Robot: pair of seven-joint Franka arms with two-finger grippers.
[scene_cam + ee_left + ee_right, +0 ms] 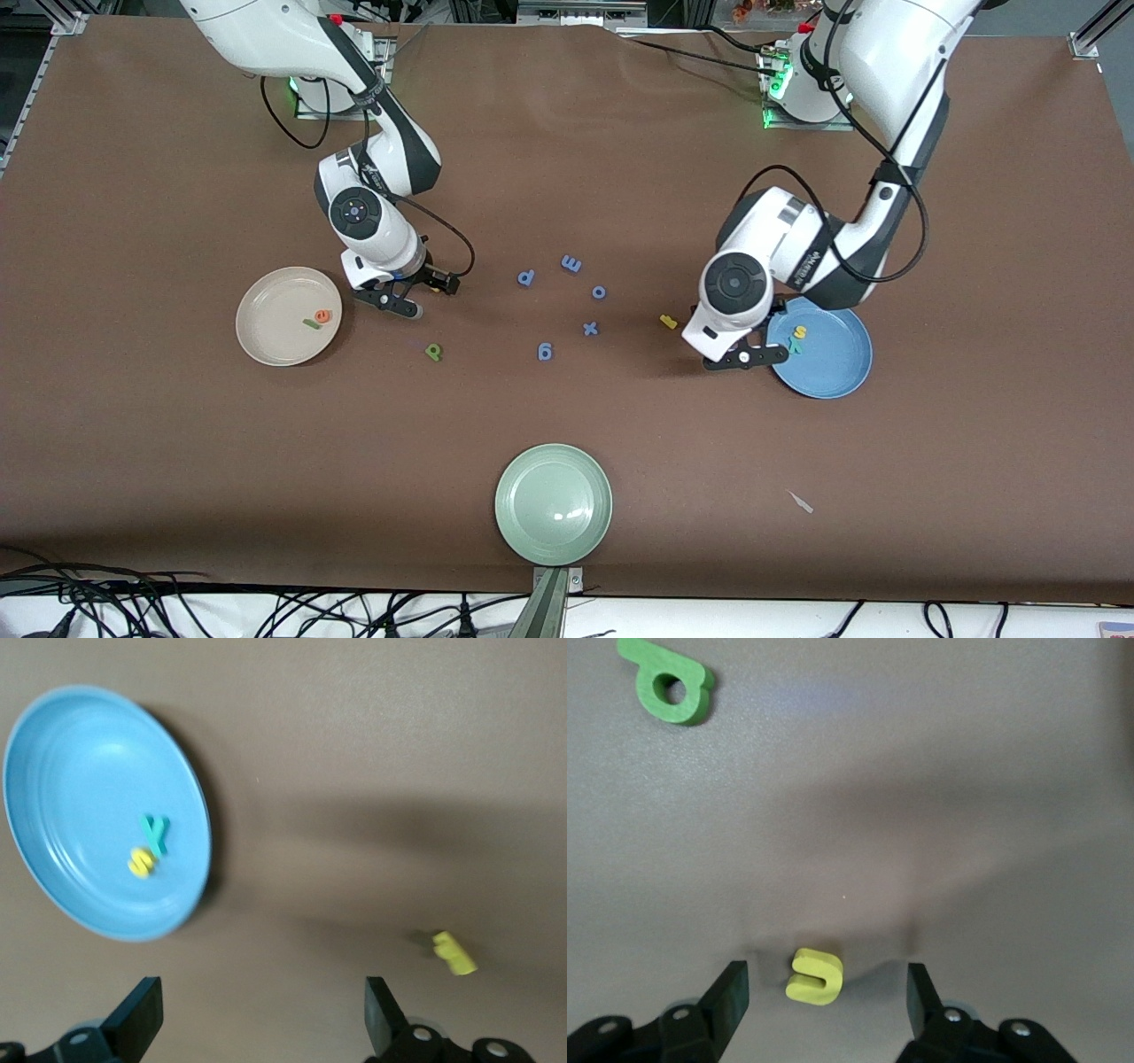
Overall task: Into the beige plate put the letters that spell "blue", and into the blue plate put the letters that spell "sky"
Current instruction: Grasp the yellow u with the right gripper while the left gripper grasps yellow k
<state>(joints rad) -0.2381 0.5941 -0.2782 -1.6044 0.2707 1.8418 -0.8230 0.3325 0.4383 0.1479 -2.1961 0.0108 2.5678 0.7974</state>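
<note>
Even, bright overhead light on the brown table [567, 133], a white glare spot seen on the pale green plate [554, 504], soft arm shadows cast beside the blue plate [106, 811], left wrist view blurred by motion

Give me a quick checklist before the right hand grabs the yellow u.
1. Right hand open around the yellow u: ok.
2. The u lies apart from the green p: ok.
3. Beige plate has room beside the orange e and green l: ok.
4. Left hand open, holding nothing: ok.
5. Yellow k in the blue plate: not ok, on the table.
</note>
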